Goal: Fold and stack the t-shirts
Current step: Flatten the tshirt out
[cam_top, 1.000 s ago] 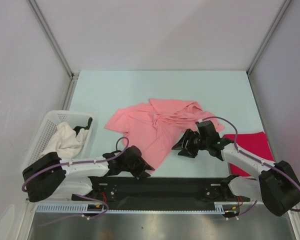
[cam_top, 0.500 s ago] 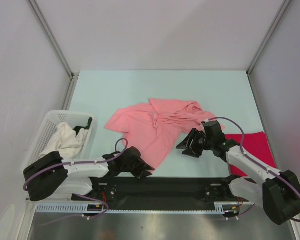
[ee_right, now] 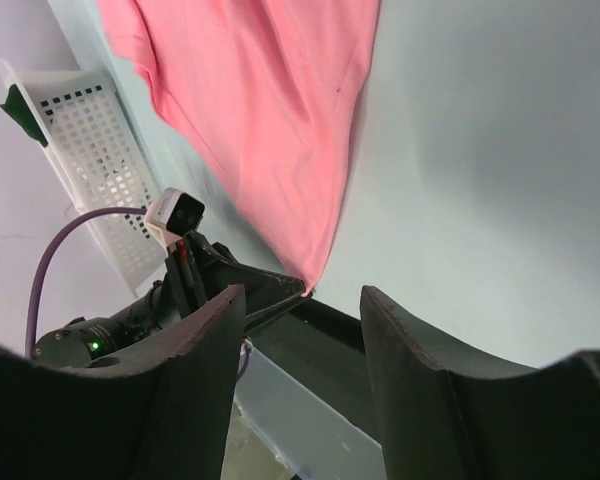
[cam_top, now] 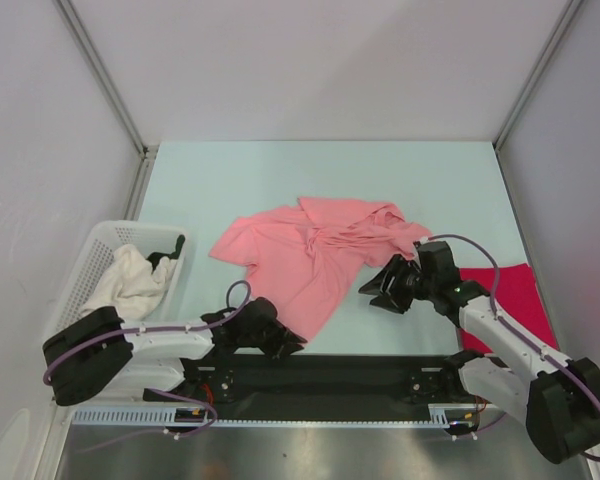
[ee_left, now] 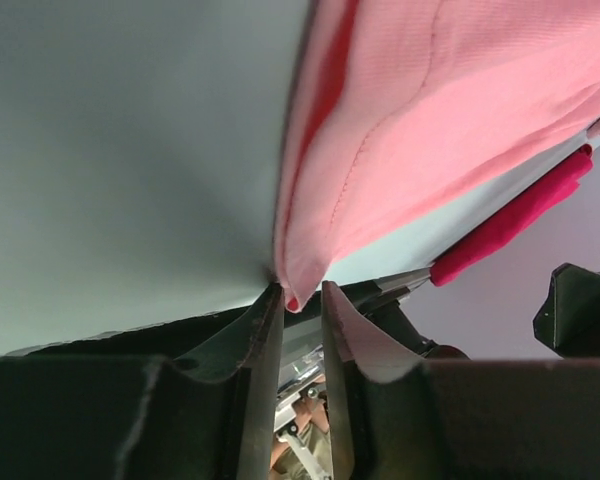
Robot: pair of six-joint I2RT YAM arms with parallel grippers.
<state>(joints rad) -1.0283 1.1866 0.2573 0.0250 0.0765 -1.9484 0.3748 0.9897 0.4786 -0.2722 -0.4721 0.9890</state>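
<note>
The salmon-pink t-shirt [cam_top: 315, 255] lies crumpled and partly spread on the middle of the table. Its near corner points toward the arm bases. My left gripper [cam_top: 295, 343] lies low at that corner. In the left wrist view the jaws [ee_left: 300, 292] stand a narrow gap apart, with the pink shirt's corner tip [ee_left: 380, 130] between the fingertips. My right gripper [cam_top: 374, 292] is wide open and empty over bare table just right of the pink shirt's hem [ee_right: 270, 110]. The magenta-red t-shirt [cam_top: 505, 290] lies flat at the right, behind the right arm; it also shows in the left wrist view [ee_left: 510, 215].
A white lattice basket [cam_top: 100, 245] stands at the left edge, holding a white cloth [cam_top: 130, 280] and a dark item [cam_top: 170, 255]. It also shows in the right wrist view [ee_right: 95, 150]. Grey walls close in the table on three sides.
My right gripper has drawn back to the right, away from the pink shirt's hem, still open. My left gripper has stayed at the shirt's near corner, shifting only slightly.
</note>
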